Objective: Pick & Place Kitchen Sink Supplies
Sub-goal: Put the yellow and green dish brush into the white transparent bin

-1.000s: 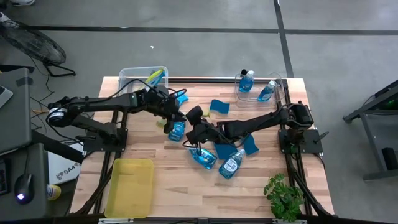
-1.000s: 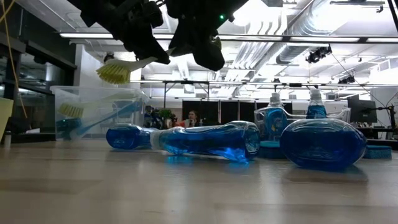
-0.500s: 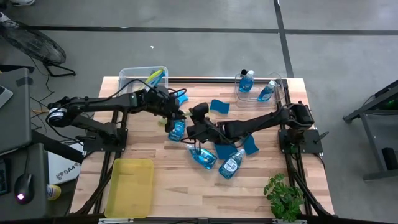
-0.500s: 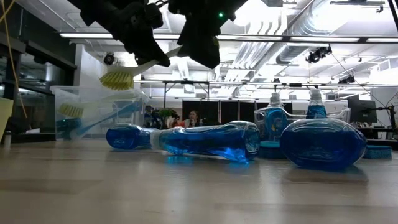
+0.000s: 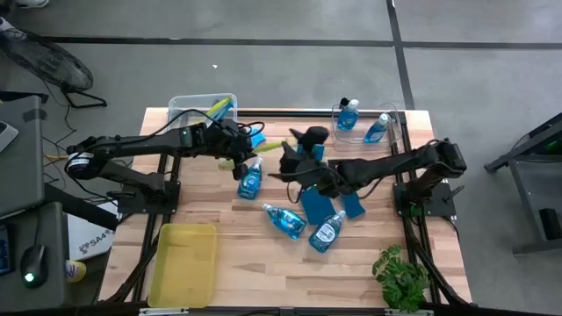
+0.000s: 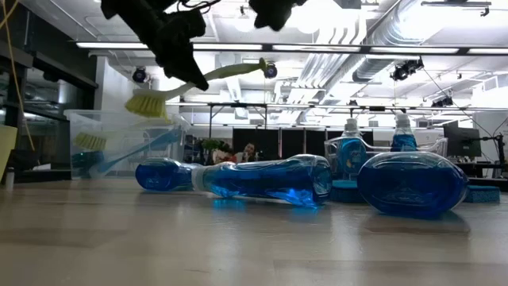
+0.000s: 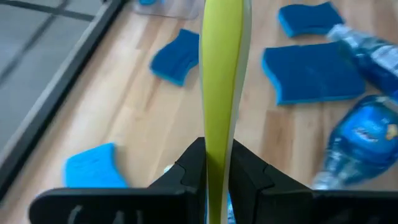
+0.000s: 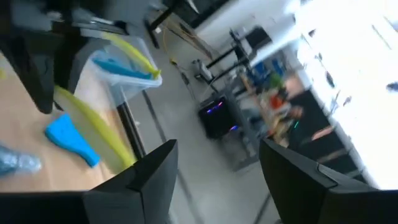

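**Brush held by the left arm alone, right arm clear of it**

Landmark: the clear bin at the far left corner of the surface, which already has a brush and something blue in it.

Just right of that bin, the left gripper has its jaws clamped on the yellow-green dish brush, gripping the handle near the bristle end. The left wrist view shows the handle running straight out between the dark fingers, so the brush is carried in the air, roughly level, with its bristles toward the bin. That suits a short swing over to the bin, which I judge to be where it is bound.

Farther right of the bin, the right gripper hangs above the surface with its jaws apart and nothing between them; it is beside the free end of the handle, not touching it.

Below and right of the bin, three soap bottles and several blue sponges lie loose, not yet sorted. At the far right corner, a second clear bin holds two upright bottles.
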